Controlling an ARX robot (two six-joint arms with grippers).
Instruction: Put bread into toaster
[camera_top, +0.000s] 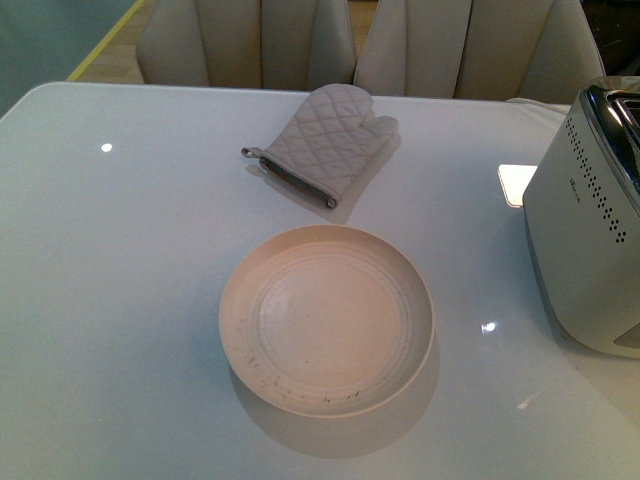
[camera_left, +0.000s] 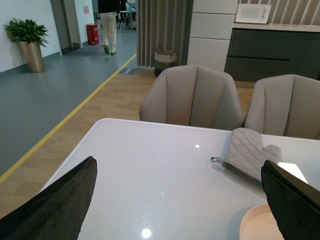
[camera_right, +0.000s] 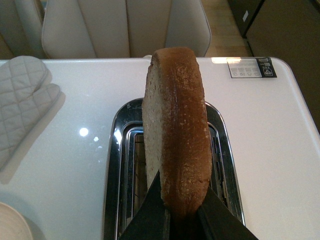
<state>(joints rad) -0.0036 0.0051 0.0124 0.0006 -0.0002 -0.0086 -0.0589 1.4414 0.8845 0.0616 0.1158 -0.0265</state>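
Only your right wrist view shows the bread: the right gripper pinches the slice on edge just above the slots of the toaster. Your front view catches only the toaster's side, near the plate. The fingers of your left gripper are spread wide, empty.
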